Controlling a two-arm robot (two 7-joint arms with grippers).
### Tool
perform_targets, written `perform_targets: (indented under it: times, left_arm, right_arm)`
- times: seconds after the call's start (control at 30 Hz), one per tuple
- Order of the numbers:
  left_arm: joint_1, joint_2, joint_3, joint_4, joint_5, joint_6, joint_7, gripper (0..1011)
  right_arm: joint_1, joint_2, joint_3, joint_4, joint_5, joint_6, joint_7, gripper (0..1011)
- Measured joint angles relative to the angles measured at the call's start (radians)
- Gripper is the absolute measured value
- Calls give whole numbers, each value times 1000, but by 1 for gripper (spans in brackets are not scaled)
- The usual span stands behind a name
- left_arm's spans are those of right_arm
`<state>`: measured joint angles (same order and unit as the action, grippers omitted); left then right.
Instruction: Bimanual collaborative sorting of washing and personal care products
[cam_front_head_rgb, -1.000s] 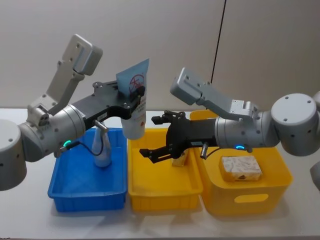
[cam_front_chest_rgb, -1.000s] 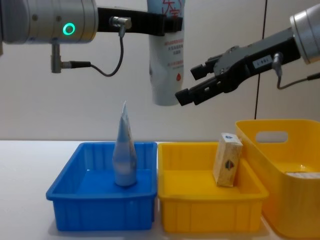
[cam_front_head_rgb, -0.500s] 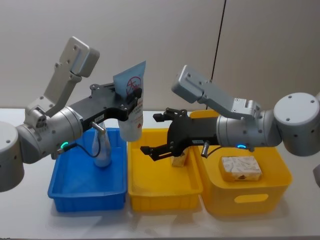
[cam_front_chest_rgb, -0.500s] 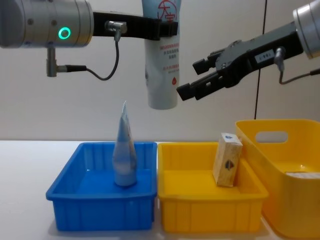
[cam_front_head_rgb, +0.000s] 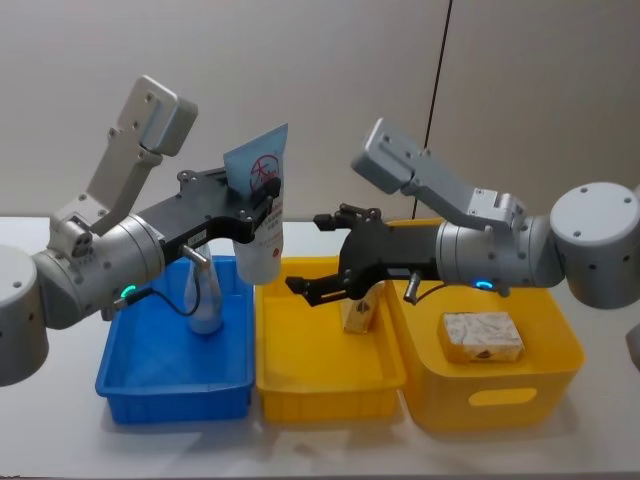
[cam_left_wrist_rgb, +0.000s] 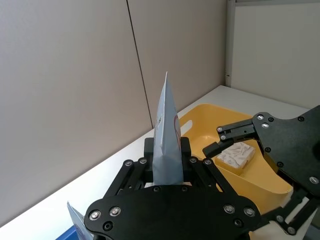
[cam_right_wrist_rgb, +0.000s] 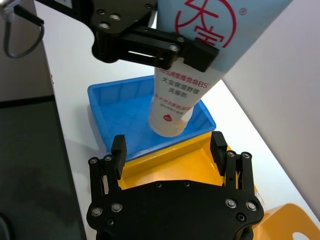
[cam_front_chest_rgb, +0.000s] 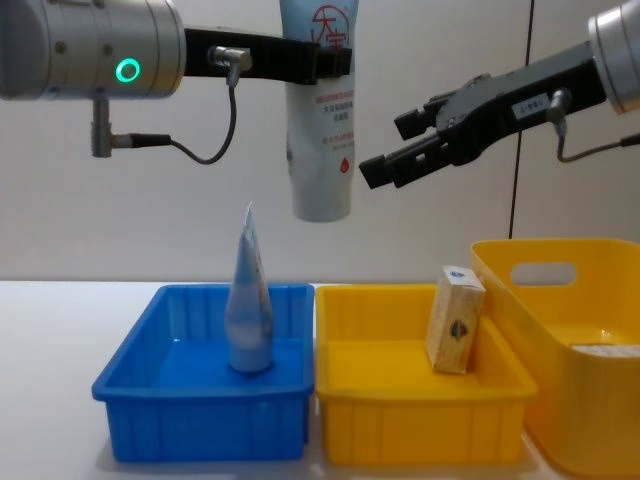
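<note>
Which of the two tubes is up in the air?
The tube with the red logo, clamped in the left gripper; the other tube stands upright in the blue bin.

Silver-grey arms (cam_front_head_rgb: 95, 268), black screw-studded end effectors (cam_front_head_rgb: 262, 203) (cam_front_head_rgb: 314, 252)

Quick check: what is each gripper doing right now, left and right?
Left gripper: shut on the red-logo squeeze tube, holding it in the air.
Right gripper: open and empty, in the air beside the tube.
</note>
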<state>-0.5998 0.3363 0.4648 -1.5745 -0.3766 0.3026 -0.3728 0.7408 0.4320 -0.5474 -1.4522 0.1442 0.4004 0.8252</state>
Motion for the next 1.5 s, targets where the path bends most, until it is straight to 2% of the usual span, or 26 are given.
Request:
perform_targets:
  times: [0.43, 1.37, 1.5]
  left_arm:
    - [2, -9, 4, -11, 5, 9, 7, 253]
    - [-3, -39, 24, -27, 16, 16, 14, 252]
    - [-3, -41, 26, -29, 17, 16, 14, 252]
  right_arm:
    - [24, -31, -3, 59, 14, -29, -15, 1004]
    - [97, -137, -51, 256, 28, -114, -41, 1004]
    - [101, -144, -54, 268, 28, -119, -43, 945]
